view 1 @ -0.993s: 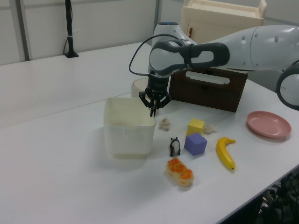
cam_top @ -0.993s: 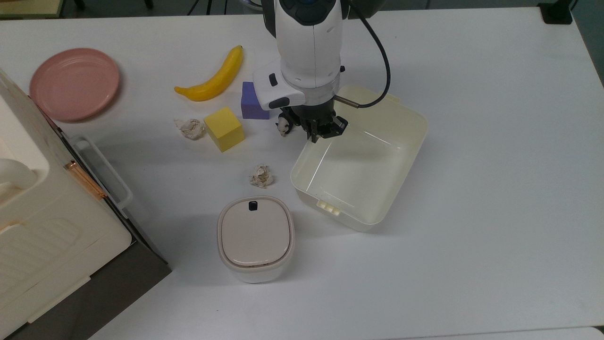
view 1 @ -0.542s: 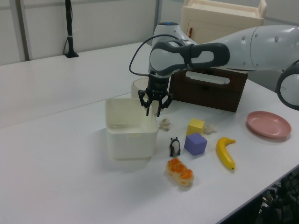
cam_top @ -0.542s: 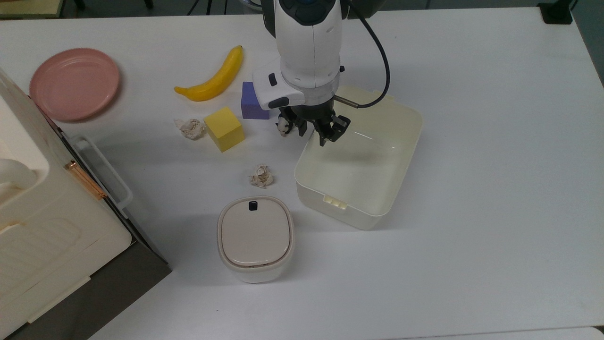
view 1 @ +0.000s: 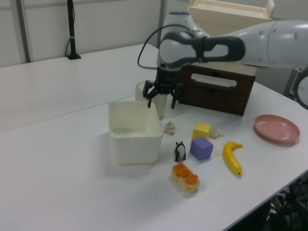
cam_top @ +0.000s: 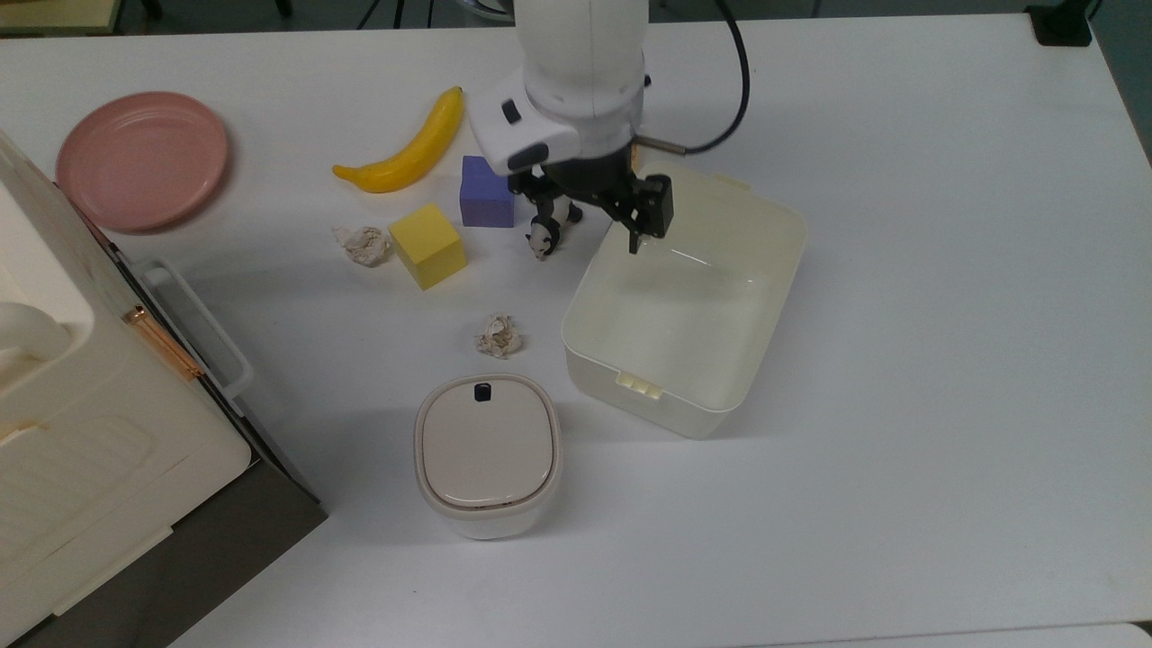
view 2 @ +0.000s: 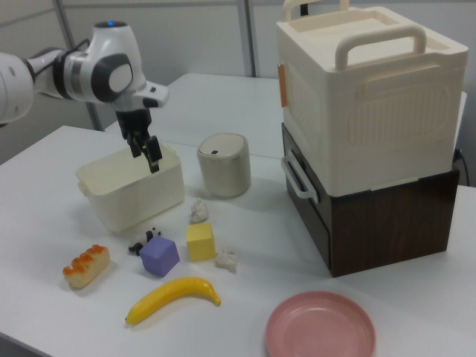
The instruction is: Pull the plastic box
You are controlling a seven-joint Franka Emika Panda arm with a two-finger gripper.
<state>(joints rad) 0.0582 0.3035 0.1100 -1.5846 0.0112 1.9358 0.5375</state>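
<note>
Box (cam_top: 688,324): cream tub, centre-right of top view, empty, resting flat on table (cam_top: 900,270). Gripper (cam_top: 598,216): jaws spread, holding nothing, raised above the box's upper-left rim. Advice: lift straight clear, avoiding the rim and the nearby panda figure (cam_top: 544,236).

Table layout, top view

The large lidless rectangular plastic tub (cam_top: 688,310) sits at the top view's right of the panda figurine (cam_top: 543,236) and two small cubes (cam_top: 428,245); the lidded rounded-square container (cam_top: 487,452) lies below-left, the gripper (cam_top: 601,214) above the tub's upper-left corner.
</note>
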